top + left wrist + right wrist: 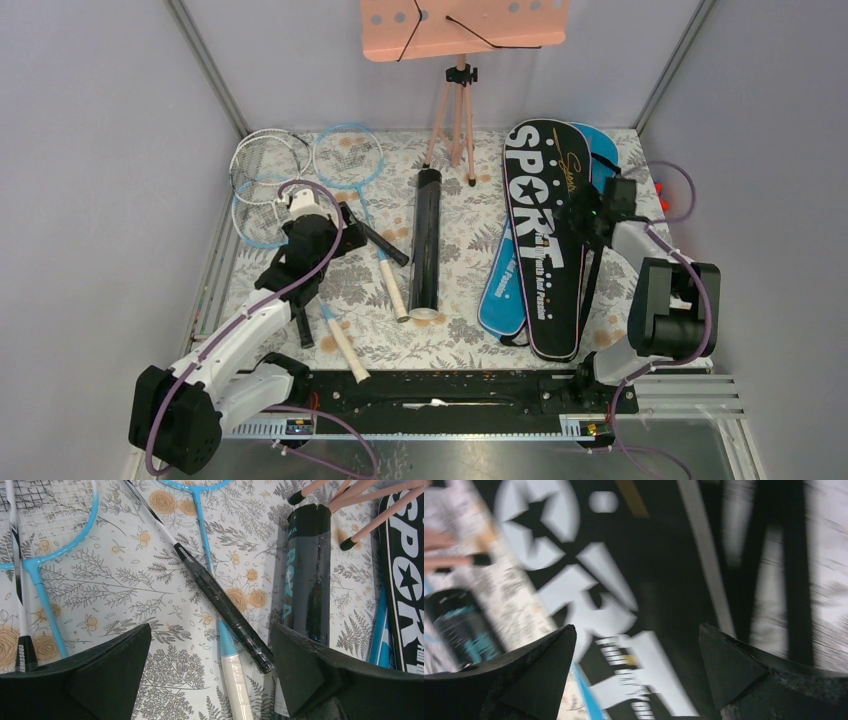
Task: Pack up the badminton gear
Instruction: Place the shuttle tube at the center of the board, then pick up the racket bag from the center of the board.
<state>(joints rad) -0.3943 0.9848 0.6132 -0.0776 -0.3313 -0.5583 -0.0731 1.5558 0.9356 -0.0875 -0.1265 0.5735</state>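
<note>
Several rackets lie at the back left, with a white hoop (268, 155) and light-blue hoops (348, 155). Their handles run toward the near edge. A black tube (426, 240) lies mid-table. A black SPORT bag (543, 240) lies on top of a blue bag (497, 290). My left gripper (348, 224) hangs open over the racket handles. In the left wrist view the left gripper (210, 645) has a black handle (225, 610) and a white grip (235, 680) below its gap. My right gripper (585, 215) is open above the black bag (664, 555), holding nothing (636, 640); that view is blurred.
A pink perforated board (462, 25) on a tripod (455, 120) stands at the back centre, with its feet by the tube's far end (307, 515). Grey walls close in the left, back and right. A black rail (430, 390) runs along the near edge.
</note>
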